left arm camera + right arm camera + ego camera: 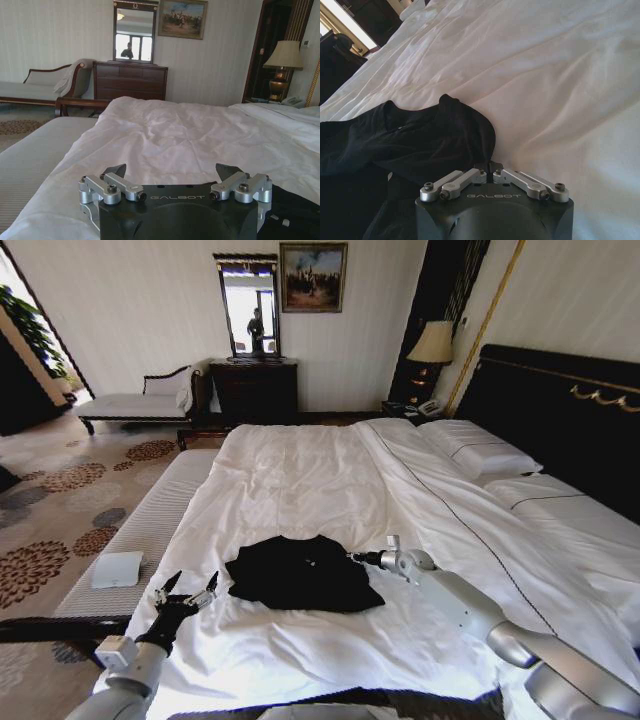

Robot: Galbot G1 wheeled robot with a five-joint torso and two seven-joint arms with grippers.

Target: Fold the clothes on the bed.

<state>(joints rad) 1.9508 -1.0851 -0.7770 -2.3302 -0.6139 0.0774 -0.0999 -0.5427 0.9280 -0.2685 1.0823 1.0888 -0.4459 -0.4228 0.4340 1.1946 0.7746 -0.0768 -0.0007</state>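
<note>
The black T-shirt (300,572) lies spread out roughly flat on the white duvet (300,480) of the bed (560,410), in the lower centre of the head view, nearer the foot than the pillows (478,448). The right gripper (352,557) sits at the shirt's right edge, its arm reaching in from the lower right corner of the frame. In the right wrist view the right gripper (488,167) has its fingertips (482,166) drawn together on a fold of the black T-shirt (420,140), so it is closed on the fabric. The left gripper (186,586) hovers in the lower left of the head view, above the duvet's edge and just left of the shirt, apart from it. Its fingers (170,582) are spread wide with nothing between them; the left wrist view confirms this, the left gripper (172,171) showing two dark fingertips (117,170) well apart over the white duvet (190,135). A grey bench (140,530) runs beside the bed at left, with a folded white cloth (117,569) on it. A dark dresser (253,390) with a mirror (250,308) stands at the far wall in the upper centre.
</note>
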